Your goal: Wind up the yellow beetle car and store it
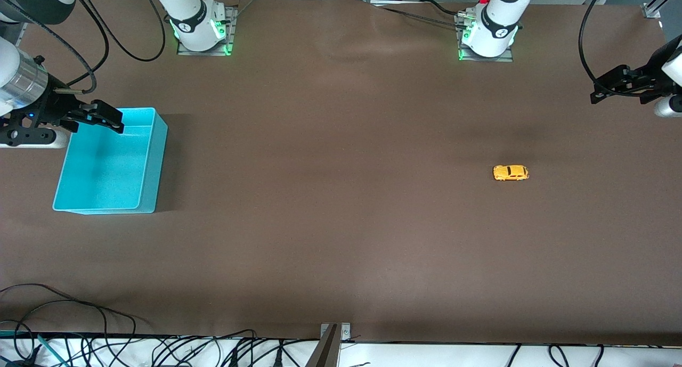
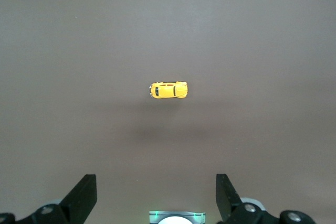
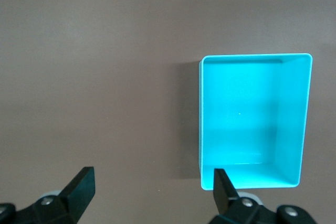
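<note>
The yellow beetle car (image 1: pixel 511 172) stands on its wheels on the brown table toward the left arm's end; it also shows in the left wrist view (image 2: pixel 168 89). My left gripper (image 1: pixel 601 91) hangs open and empty in the air, well apart from the car, and its fingers spread wide in its own view (image 2: pixel 156 195). The turquoise bin (image 1: pixel 155 164) sits empty toward the right arm's end, and it also shows in the right wrist view (image 3: pixel 201 124). My right gripper (image 1: pixel 109 120) is open and empty over the bin's rim (image 3: pixel 152 190).
The two arm bases (image 1: pixel 200 29) (image 1: pixel 487 34) stand along the table edge farthest from the front camera. Loose cables (image 1: pixel 160 351) and a metal bracket (image 1: pixel 334 335) lie at the edge nearest to it. Bare brown tabletop lies between the car and the bin.
</note>
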Controlling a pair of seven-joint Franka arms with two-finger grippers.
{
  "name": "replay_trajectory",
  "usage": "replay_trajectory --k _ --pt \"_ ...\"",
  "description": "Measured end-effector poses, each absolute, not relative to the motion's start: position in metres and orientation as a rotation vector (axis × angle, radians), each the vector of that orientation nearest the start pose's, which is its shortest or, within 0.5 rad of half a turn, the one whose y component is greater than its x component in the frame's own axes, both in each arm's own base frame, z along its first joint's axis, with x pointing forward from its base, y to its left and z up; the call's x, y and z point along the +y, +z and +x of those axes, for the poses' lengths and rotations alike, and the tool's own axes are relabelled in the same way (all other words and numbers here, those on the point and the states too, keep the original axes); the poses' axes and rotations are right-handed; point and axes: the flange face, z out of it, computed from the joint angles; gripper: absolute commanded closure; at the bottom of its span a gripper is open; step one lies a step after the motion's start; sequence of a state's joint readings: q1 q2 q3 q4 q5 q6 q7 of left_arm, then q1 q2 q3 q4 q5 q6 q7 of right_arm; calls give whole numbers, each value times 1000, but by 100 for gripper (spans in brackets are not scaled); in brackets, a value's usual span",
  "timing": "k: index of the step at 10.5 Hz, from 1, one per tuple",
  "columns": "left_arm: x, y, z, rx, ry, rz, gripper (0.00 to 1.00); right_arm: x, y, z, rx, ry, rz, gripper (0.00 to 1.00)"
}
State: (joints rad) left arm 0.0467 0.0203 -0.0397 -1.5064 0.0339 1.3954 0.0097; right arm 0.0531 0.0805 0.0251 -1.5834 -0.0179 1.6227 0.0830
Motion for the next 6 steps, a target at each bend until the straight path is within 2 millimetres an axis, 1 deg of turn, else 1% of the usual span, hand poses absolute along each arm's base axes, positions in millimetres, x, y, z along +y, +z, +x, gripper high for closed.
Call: replay_trajectory --k 4,6 --pt "7 628 542 -19 206 -3100 0 43 577 580 5 63 -3160 0" --pt "6 628 542 -128 204 -3096 0 43 577 580 6 63 -3160 0"
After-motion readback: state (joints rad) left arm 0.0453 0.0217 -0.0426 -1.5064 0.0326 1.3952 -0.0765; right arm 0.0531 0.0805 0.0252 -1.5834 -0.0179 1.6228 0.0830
